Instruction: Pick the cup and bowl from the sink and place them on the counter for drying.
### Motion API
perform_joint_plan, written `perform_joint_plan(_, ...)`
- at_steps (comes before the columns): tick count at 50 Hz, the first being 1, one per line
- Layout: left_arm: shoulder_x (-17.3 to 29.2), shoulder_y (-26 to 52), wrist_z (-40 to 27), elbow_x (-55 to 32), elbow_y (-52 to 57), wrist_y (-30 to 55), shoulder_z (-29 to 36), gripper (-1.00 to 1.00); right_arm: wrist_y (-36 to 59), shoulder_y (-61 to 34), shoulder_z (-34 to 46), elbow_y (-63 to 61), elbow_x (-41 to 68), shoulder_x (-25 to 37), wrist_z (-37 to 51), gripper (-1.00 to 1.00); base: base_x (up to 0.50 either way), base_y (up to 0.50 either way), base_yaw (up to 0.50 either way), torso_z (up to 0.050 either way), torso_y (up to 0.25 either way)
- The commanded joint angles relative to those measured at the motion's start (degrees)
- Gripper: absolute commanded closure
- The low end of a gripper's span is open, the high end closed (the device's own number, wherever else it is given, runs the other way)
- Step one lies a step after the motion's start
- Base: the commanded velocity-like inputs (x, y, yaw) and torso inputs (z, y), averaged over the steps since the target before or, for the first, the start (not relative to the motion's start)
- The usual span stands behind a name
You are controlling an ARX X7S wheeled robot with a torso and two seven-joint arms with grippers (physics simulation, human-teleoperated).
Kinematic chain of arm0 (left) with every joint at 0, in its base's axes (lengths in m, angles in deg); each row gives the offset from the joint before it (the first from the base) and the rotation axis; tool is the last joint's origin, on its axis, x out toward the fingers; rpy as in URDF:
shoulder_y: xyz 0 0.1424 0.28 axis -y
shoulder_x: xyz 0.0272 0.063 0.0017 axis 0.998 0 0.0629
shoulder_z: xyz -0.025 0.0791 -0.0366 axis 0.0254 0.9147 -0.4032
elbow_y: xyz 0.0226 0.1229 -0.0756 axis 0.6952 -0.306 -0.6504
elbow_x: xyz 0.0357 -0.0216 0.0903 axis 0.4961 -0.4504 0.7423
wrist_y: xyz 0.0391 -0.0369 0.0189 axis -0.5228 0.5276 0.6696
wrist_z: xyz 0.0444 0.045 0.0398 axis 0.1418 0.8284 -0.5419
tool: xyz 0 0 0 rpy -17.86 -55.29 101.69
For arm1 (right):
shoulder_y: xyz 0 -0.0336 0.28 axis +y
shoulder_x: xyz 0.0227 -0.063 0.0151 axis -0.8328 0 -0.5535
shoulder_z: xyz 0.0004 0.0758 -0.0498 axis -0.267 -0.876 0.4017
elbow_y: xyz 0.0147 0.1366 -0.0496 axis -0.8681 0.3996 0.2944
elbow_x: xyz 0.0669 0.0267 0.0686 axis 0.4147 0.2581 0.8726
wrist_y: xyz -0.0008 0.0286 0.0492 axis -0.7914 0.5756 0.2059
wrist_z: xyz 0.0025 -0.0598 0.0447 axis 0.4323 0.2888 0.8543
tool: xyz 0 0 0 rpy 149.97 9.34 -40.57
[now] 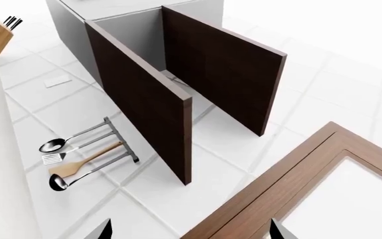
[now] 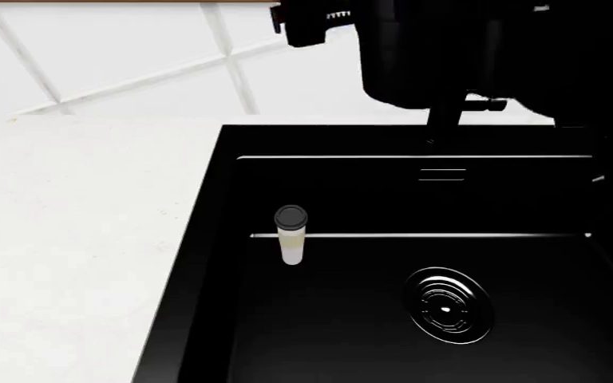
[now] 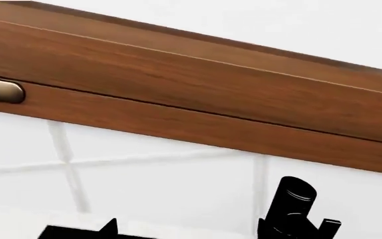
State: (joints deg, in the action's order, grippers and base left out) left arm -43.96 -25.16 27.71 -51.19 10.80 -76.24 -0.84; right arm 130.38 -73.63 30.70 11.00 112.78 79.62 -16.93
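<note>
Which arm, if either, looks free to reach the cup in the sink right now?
Probably either: the cup stands alone and lidded in the sink, nothing beside it. Both wrist views face the wall, so neither gripper is near yet.

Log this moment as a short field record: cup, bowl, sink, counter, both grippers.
cup: upright in the sink, black lid on, left of the drain, point
bowl: not in any view
counter: white, a wooden knife block on it, left of the sink
left gripper: only fingertips show, apart, empty, aimed at tiled wall and utensil rack
right gripper: fingertips apart, empty, raised near the faucet, point
</note>
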Motion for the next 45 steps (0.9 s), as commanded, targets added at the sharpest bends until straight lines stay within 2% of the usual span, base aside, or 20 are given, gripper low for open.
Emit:
perform_joint_plan(1, 0.37, 0.59, -0.46, 0.63, 0.14, 0.57, 0.51, -1.00, -0.14, 4.05, 1.97, 0.47, -0.51, -1.82, -2.03, -1.00, 0.00, 0.00, 0.00, 0.000, 0.000)
perform_joint_plan(12, 0.84, 1.15, -0.98, 1.32, 0.44, 1.13, 1.03, -1.00, 5.10, 4.35, 3.08, 3.84, 6.85, -3.03, -0.51, -1.00, 0.00, 0.00, 0.00, 0.000, 0.000)
perform_joint_plan(20, 0.84, 0.77, -1.00, 1.18, 0.63, 0.91, 0.76, -1.00, 5.47, 5.52, 2.53, 4.10, 10.93, -2.79, 1.52, -1.00, 0.00, 0.00, 0.00, 0.000, 0.000)
perform_joint_plan(32, 1.19, 1.14, -1.50, 1.62, 0.81, 1.25, 1.21, -1.00, 8.72, 6.33, 4.29, 4.49, 13.93, -2.82, 1.88, -1.00, 0.00, 0.00, 0.00, 0.000, 0.000)
perform_joint_plan(45, 1.37, 1.47, -1.63, 2.22, 0.78, 1.44, 1.75, -1.00, 7.57, 8.86, 4.18, 3.40, 15.11, -2.85, 1.69, -1.00, 0.00, 0.00, 0.00, 0.000, 0.000)
